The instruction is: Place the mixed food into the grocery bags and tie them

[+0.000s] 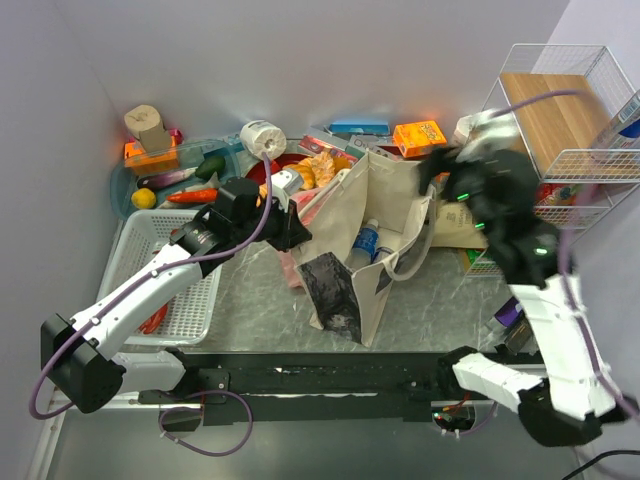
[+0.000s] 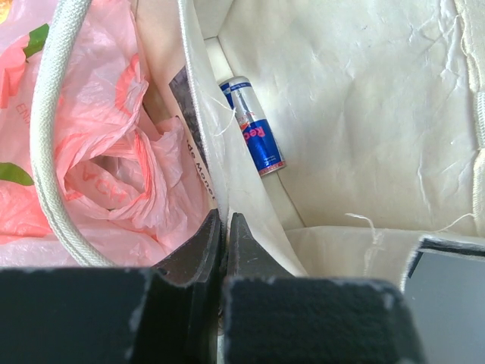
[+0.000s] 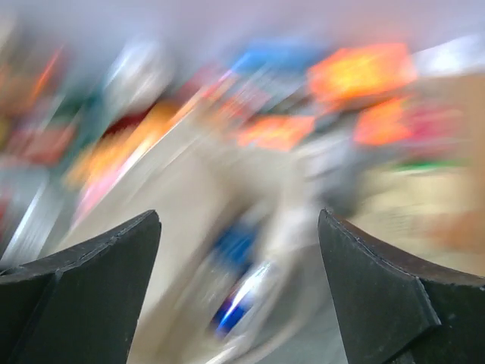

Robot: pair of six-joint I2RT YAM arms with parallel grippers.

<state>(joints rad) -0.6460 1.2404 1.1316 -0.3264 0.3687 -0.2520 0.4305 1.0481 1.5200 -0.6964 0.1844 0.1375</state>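
From above, the canvas tote (image 1: 375, 215) stands open-mouthed in the middle of the worktop (image 1: 440, 310). The pink bag (image 1: 289, 266) is crumpled against the tote's left side. The left tool (image 1: 290, 228) sits at the tote's left rim, and the right tool (image 1: 440, 165) hangs over its far right corner. A lemon (image 1: 144, 198) and a red pepper (image 1: 192, 196) lie well left of the tote. Through the left wrist camera, the left tool's fingers (image 2: 197, 258) are pinched almost together on the tote's rim cloth. A blue-and-silver can (image 2: 256, 136) lies inside the tote, with the pink bag just outside that rim. The right wrist picture is badly blurred, but the right tool's fingers (image 3: 83, 280) stand wide apart with nothing between them.
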